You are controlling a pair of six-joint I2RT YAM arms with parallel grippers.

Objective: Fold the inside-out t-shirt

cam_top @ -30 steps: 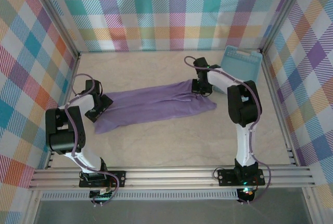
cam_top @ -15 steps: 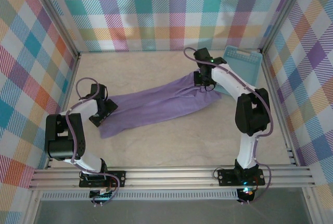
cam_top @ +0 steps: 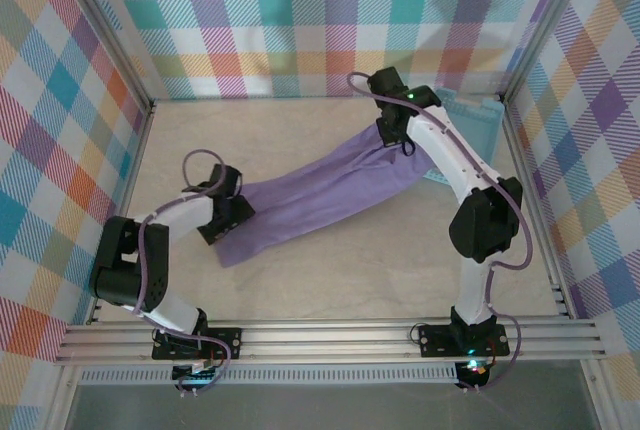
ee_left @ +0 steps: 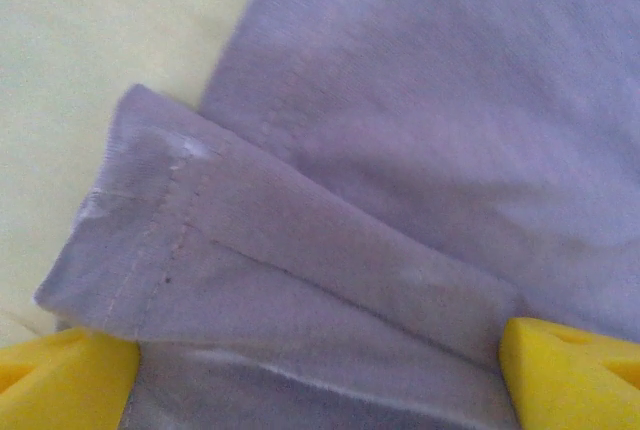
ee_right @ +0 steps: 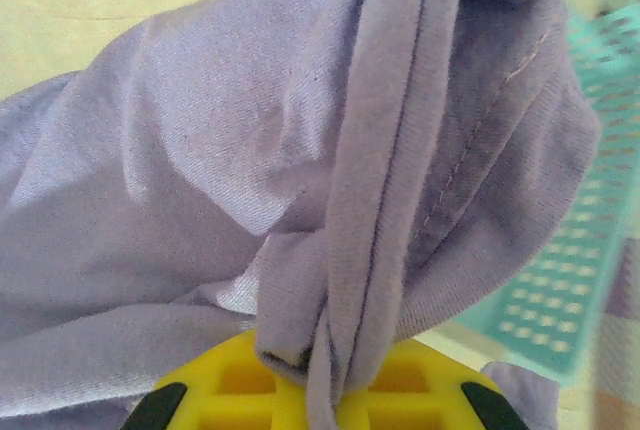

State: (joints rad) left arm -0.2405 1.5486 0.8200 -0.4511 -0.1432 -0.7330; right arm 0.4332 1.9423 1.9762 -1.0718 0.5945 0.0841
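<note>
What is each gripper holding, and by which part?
The right gripper is shut on bunched fabric at the far end of the t-shirt. The left gripper stands open astride the near end, gripping nothing.

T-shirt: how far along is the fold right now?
Done: the t-shirt is stretched into a long band over the table; no neat fold shows. In hand: the right hand is shut on one bunched end by the basket; the left hand stands open around a hemmed edge at the other end. Left: all the folding itself.
</note>
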